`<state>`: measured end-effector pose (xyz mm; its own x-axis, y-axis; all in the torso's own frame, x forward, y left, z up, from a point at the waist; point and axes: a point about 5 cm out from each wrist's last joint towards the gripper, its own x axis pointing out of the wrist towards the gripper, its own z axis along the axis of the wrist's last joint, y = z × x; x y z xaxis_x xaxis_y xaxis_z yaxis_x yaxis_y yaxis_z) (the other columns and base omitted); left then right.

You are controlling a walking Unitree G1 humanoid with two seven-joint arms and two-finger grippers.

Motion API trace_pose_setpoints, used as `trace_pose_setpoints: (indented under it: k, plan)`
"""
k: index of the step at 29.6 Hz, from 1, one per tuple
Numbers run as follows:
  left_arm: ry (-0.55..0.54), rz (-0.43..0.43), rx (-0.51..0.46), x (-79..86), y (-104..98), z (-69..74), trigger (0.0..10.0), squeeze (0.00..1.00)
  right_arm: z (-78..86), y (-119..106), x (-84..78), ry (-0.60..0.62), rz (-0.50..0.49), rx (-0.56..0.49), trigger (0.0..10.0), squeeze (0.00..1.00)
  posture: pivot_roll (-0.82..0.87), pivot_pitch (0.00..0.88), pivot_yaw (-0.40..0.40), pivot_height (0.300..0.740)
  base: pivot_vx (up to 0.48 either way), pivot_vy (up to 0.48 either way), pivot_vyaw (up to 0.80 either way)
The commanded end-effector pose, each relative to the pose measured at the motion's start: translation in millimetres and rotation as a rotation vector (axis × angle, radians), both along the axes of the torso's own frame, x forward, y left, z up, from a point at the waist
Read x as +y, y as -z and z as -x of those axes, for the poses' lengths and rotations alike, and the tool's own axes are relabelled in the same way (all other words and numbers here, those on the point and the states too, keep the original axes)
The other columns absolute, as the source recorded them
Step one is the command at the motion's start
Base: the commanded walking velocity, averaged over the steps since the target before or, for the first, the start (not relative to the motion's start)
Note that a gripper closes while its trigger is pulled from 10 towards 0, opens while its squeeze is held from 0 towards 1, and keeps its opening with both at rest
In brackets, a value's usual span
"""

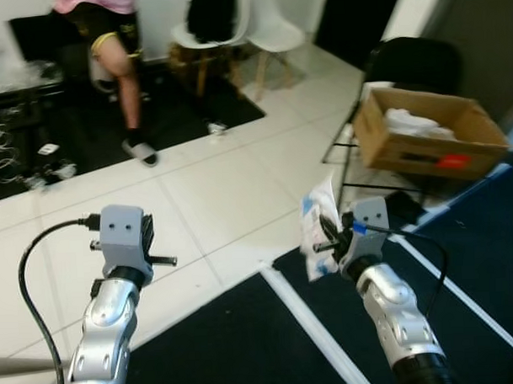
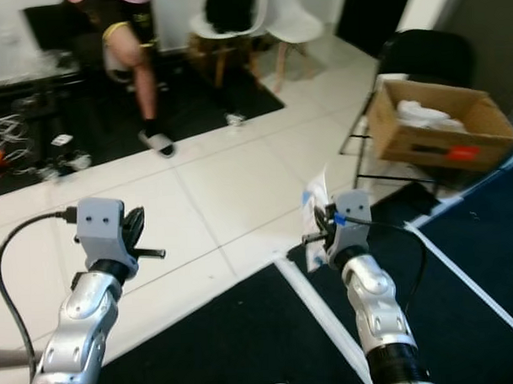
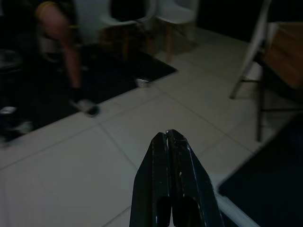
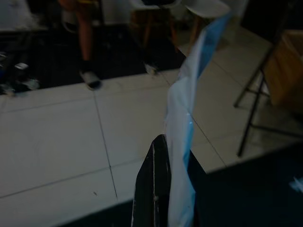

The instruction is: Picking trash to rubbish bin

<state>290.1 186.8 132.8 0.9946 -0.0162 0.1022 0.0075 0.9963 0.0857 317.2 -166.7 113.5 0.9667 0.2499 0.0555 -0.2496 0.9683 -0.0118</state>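
A white and blue plastic wrapper is pinched upright in my right gripper, which is shut on it above the edge of the dark mat. The wrapper rises between the black fingers in the right wrist view. An open cardboard box with white trash inside sits on a black chair frame, to the right of and beyond the right gripper. My left gripper is held out over the pale tiles, shut with nothing in it; its fingers press together in the left wrist view.
A person's legs in sandals stand on a dark rug at the back left. White chairs stand behind. Cables and small items lie at far left. A dark mat with a white strip covers the near floor.
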Motion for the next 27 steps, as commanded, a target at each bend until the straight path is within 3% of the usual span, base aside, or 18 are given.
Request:
trace_pose_setpoints:
  k: [1, 4, 5, 8, 10, 11, 12, 18, 19, 20, 27]
  plan:
    - [0.004, -0.011, 0.020, -1.2, 6.3, 2.0, 10.0, 0.00, 2.8, 6.8, -2.2, 0.006, 0.005, 0.019, 0.0, 0.00, 0.02, 0.131, -0.055, 0.740, 0.000, 0.000, -0.80]
    - [0.009, -0.013, 0.019, -2.6, 6.5, 1.4, 10.0, 0.00, 2.0, 6.2, -2.7, 0.009, 0.006, 0.012, 0.8, 0.00, 0.02, 0.137, -0.054, 0.740, 0.000, 0.000, -0.80]
    - [0.010, -0.013, 0.018, -2.9, 6.6, 1.3, 10.0, 0.00, 1.7, 6.1, -2.9, 0.010, 0.007, 0.010, 1.9, 0.00, 0.02, 0.137, -0.054, 0.740, 0.000, 0.000, -0.80]
    - [0.010, -0.014, 0.018, -2.7, 6.7, 1.4, 10.0, 0.00, 1.3, 5.6, -3.2, 0.013, 0.009, 0.005, 3.9, 0.00, 0.02, 0.141, -0.055, 0.740, 0.000, 0.000, -0.80]
    - [0.009, -0.014, 0.018, -2.6, 6.9, 1.5, 10.0, 0.00, 1.3, 5.7, -3.3, 0.013, 0.010, 0.004, 3.9, 0.00, 0.02, 0.141, -0.055, 0.740, 0.000, 0.000, -0.80]
    - [0.010, -0.012, 0.019, -2.8, 7.2, 1.8, 10.0, 0.00, 1.2, 5.5, -3.6, 0.015, 0.012, 0.001, 9.1, 0.00, 0.02, 0.140, -0.055, 0.740, 0.000, 0.000, -0.80]
    - [0.011, -0.011, 0.019, -2.9, 7.3, 1.9, 10.0, 0.00, 1.1, 5.5, -3.8, 0.016, 0.012, 0.000, 10.0, 0.00, 0.02, 0.140, -0.055, 0.740, 0.000, 0.000, -0.80]
    - [0.012, 0.004, 0.029, -4.1, 8.2, 1.5, 10.0, 0.00, -0.2, 4.8, -3.7, 0.019, 0.013, -0.002, 10.0, 0.00, 0.02, 0.145, -0.057, 0.740, 0.000, 0.000, -0.74]
    - [0.015, 0.010, 0.030, -4.7, 8.3, 1.5, 7.6, 0.00, -0.4, 4.6, -3.7, 0.019, 0.013, -0.003, 10.0, 0.00, 0.02, 0.145, -0.058, 0.740, 0.000, 0.000, -0.69]
    - [0.010, 0.024, 0.031, -5.1, 8.6, 1.8, 0.0, 0.00, -0.8, 4.5, -3.6, 0.020, 0.011, -0.003, 10.0, 0.00, 0.02, 0.145, -0.058, 0.740, 0.000, 0.000, -0.69]
    - [0.004, 0.027, 0.028, -5.3, 9.1, 2.8, 0.0, 0.00, -1.7, 4.0, -2.8, 0.020, 0.010, -0.008, 10.0, 0.00, 0.02, 0.149, -0.058, 0.740, 0.000, 0.000, -0.68]
